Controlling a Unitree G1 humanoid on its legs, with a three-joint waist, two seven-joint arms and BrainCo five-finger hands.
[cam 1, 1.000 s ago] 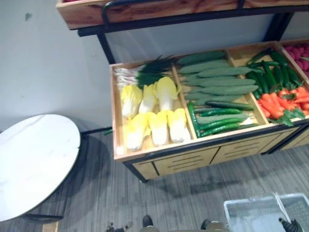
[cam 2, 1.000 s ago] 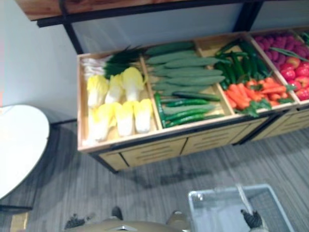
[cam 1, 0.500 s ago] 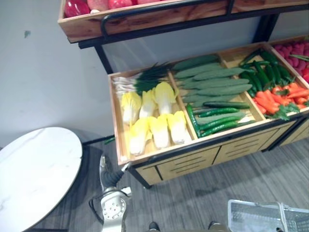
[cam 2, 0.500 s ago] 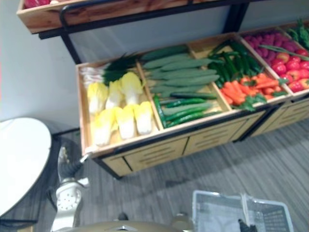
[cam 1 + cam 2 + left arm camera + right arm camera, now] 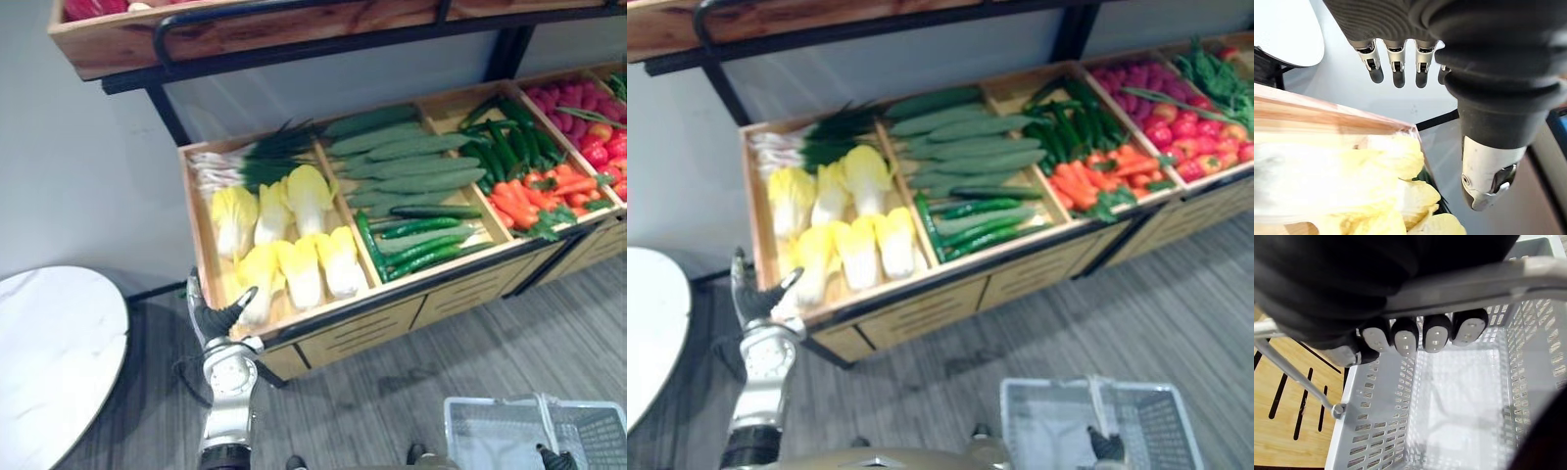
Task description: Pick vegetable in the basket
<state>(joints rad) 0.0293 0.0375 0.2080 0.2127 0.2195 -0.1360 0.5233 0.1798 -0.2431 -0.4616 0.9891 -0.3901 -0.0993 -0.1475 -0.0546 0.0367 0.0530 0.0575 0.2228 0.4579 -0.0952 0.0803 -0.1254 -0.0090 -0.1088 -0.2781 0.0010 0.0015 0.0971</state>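
Note:
Yellow cabbages point(image 5: 294, 264) lie in the leftmost bin of a wooden stand point(image 5: 294, 328), with green onions point(image 5: 245, 162) behind them. My left hand point(image 5: 217, 317) is raised at the bin's front left corner, open, its fingers point(image 5: 1397, 61) straight and just short of the nearest cabbage point(image 5: 1352, 171). A grey plastic basket point(image 5: 490, 431) hangs low on my right, empty inside. My right hand point(image 5: 1105, 446) is shut on the basket's handle point(image 5: 1474, 284), fingers curled round the bar.
Long pale cucumbers point(image 5: 411, 162) and dark slim ones point(image 5: 431, 245) fill the second bin. Green peppers and carrots point(image 5: 534, 191) come after, then red produce point(image 5: 1176, 122). A round white table point(image 5: 49, 362) stands at the left. An upper shelf point(image 5: 294, 34) overhangs the stand.
The camera has turned right and tilted. My left arm has come up into view and moved closer to the front left corner of the cabbage bin. The right hand keeps hold of the basket.

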